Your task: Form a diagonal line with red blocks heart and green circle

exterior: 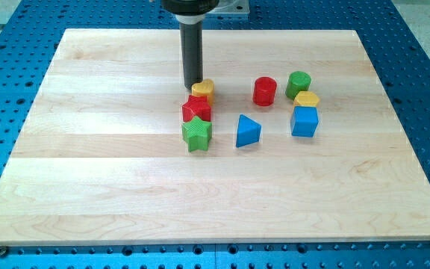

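My tip stands just left of a small yellow block, close to it or touching it. Directly below the yellow block lies a red block; its shape is hard to make out. A green star lies right below that; the three make a tight column. A red cylinder stands to the right of centre. The green circle block stands further right, near the view's top.
A blue triangle lies right of the green star. A yellow block sits just below the green circle, with a blue cube under it. The wooden board rests on a blue perforated table.
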Motion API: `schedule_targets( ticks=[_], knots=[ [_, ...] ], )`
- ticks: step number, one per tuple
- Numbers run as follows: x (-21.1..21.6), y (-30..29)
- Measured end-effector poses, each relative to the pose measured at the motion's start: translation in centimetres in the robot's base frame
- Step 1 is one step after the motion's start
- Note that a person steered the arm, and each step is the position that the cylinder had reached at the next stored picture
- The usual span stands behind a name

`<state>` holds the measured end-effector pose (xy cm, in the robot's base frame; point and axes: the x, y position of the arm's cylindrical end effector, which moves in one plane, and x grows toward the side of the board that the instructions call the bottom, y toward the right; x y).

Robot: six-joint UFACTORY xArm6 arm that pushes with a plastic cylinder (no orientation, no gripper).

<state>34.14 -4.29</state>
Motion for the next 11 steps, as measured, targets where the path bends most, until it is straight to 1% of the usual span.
schedule_targets(
  ticks=[1,2,3,6,7,8,9,10,11],
  knots=[
    [-1.7,-2.0],
    [-3.8,-1.9],
    [-4.5,-1.9],
    [-4.6,-1.8],
    [-5.2,-3.1],
    [-3.7,-4.3],
    [1.0,-2.5],
    [2.9,-0.2],
    [2.9,2.4]
  ],
)
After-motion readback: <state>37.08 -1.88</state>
